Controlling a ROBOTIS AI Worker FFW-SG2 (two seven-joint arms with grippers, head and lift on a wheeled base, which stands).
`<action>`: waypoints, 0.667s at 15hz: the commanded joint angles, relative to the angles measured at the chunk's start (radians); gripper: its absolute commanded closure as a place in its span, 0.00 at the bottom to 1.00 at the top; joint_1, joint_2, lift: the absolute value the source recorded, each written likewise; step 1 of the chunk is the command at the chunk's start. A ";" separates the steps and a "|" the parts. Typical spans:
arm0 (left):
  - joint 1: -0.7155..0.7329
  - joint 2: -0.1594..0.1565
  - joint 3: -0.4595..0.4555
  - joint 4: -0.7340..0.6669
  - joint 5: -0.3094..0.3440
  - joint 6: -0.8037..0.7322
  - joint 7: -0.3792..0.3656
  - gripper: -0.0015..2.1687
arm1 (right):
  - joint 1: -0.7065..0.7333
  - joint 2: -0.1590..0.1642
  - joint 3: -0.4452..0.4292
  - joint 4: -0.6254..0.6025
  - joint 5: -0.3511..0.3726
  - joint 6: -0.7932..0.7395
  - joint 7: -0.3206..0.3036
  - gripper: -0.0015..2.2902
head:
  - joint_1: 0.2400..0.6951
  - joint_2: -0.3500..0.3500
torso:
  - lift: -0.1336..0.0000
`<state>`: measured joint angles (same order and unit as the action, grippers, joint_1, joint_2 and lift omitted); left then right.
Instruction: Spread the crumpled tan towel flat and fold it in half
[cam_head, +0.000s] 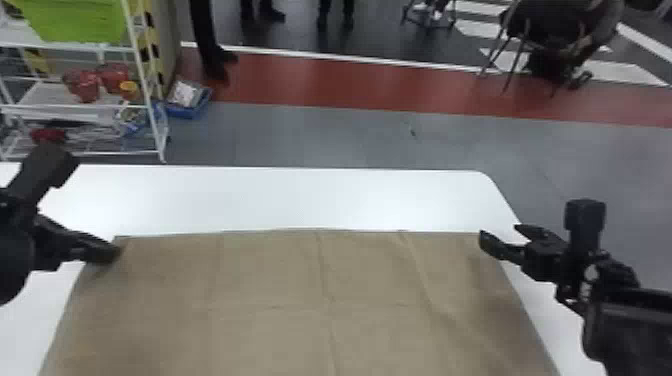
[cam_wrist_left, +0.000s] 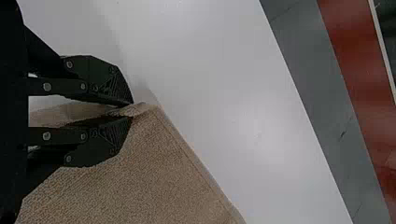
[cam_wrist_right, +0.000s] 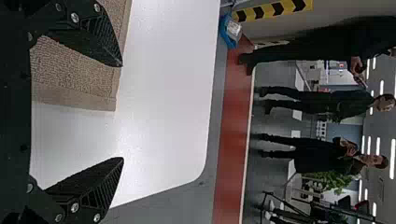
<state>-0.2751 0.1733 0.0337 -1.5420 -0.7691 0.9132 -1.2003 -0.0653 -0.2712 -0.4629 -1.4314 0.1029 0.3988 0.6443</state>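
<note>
Across the counter (cam_head: 280, 197): the tan towel (cam_head: 270, 280) lies spread out and mostly flat, its far edge nearly straight, with creases running through the middle and toward the right.
Far left corner: the left pincer (cam_head: 119, 250) has its fingers drawn together on the towel, a small fold of cloth caught between the tips.
Far right corner: the right pincer (cam_head: 500, 232) is spread wide; one finger overlaps the towel in the right wrist view, and the corner shows between the two fingers. Whether it touches the cloth, I cannot tell.
Beyond the counter, left: a white rack (cam_head: 45, 95) holds a bright green item (cam_head: 80, 20) and red containers (cam_head: 82, 87), with a blue bin (cam_head: 190, 111) on the floor (cam_head: 310, 135) just beside it.
</note>
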 joint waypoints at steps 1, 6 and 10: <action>0.005 0.000 0.000 -0.006 -0.001 -0.003 -0.001 0.43 | -0.039 -0.003 0.010 0.055 0.014 -0.004 0.000 0.09 | 1.00 0.22 | 0.08; 0.013 0.003 0.009 -0.015 -0.001 -0.006 -0.009 0.43 | -0.062 -0.016 0.055 0.144 0.049 -0.059 0.002 0.10 | 1.00 0.23 | 0.08; 0.014 0.003 0.012 -0.015 -0.001 -0.012 -0.013 0.43 | -0.065 -0.017 0.073 0.170 0.058 -0.077 0.002 0.12 | 1.00 0.24 | 0.08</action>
<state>-0.2612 0.1764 0.0450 -1.5571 -0.7701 0.9045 -1.2130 -0.1296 -0.2884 -0.3954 -1.2665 0.1592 0.3244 0.6456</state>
